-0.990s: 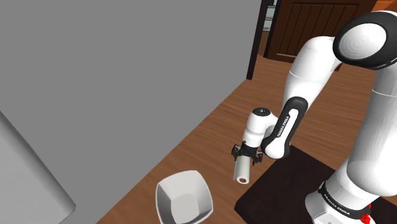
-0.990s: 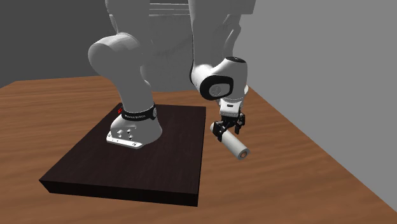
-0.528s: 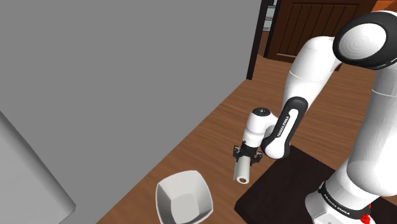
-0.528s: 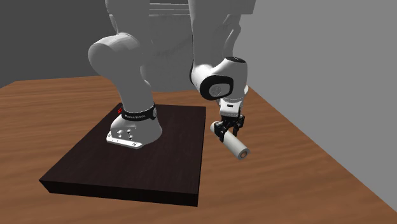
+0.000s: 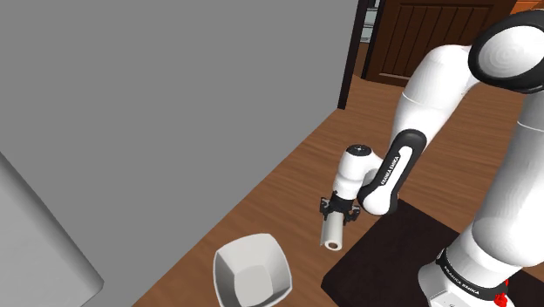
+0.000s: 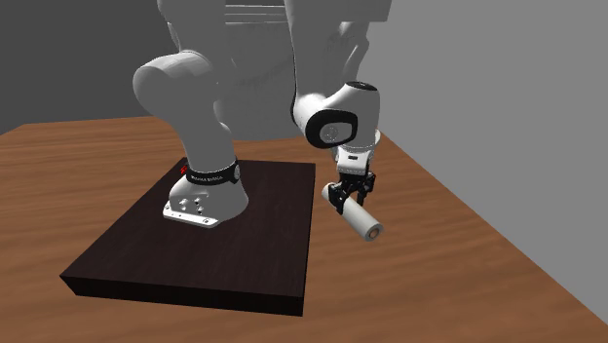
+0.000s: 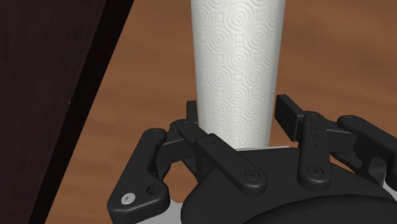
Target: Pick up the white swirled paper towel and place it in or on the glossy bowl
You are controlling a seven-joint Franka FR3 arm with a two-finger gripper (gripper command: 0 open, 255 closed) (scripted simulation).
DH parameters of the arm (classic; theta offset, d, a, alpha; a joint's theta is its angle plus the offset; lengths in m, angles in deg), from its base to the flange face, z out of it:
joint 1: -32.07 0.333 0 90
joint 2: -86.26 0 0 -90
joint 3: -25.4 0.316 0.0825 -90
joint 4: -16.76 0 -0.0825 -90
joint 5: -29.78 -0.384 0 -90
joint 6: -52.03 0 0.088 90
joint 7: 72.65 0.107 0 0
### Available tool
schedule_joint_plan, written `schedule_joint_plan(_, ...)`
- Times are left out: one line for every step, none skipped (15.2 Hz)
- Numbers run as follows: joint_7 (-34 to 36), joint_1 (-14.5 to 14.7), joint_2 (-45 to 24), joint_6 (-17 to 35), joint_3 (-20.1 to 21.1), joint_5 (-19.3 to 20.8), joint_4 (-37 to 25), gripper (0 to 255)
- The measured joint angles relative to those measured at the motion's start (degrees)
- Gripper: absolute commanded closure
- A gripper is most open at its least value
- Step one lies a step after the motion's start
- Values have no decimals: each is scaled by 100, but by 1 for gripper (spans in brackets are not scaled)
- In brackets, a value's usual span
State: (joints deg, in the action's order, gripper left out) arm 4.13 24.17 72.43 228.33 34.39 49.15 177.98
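Gripper (image 5: pixel 336 210) clasps the paper towel roll (image 5: pixel 332 234) over open wooden surface (image 5: pixel 279 192), just off the stand (image 5: pixel 388 253), clear of the bowl (image 5: pixel 253 273).

Soft, even light across the shoulder view, and the grey wall (image 5: pixel 157 96) in the upper left reads flat. The white arm (image 5: pixel 436 96) at the right shades gently from bright to pale grey. The bowl (image 5: pixel 261 283) at the bottom has a bright rim and a grey hollow. Over to the second exterior view, which is dimmer: the arm's upper bulk at top centre sits in grey shade, the stand (image 6: pixel 195 253) is nearly black, and the floor (image 6: pixel 438 253) is warm brown. In the wrist view the paper towel (image 7: pixel 236 70) glows brightest, its swirls picked out by faint shading, and the gripper (image 7: pixel 238 114) carries a dull sheen along its black links.
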Motion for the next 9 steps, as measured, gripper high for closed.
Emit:
schedule_joint_plan(-71,-141,104,-77,161,-88,33,255)
schedule_joint_plan(-191,-349,248,-194,404,-238,67,255)
schedule_joint_plan(-310,-513,371,-281,601,-392,106,255)
schedule_joint_plan(-455,-681,498,-378,816,-582,137,255)
schedule_joint_plan(-586,-803,607,-457,989,-767,165,255)
schedule_joint_plan(-740,-923,728,-532,1158,-975,206,255)
schedule_joint_plan(-899,-1017,850,-627,1323,-1206,225,255)
schedule_joint_plan(-1073,-1096,968,-729,1457,-1443,231,255)
schedule_joint_plan(-1255,-1148,1100,-847,1576,-1697,233,255)
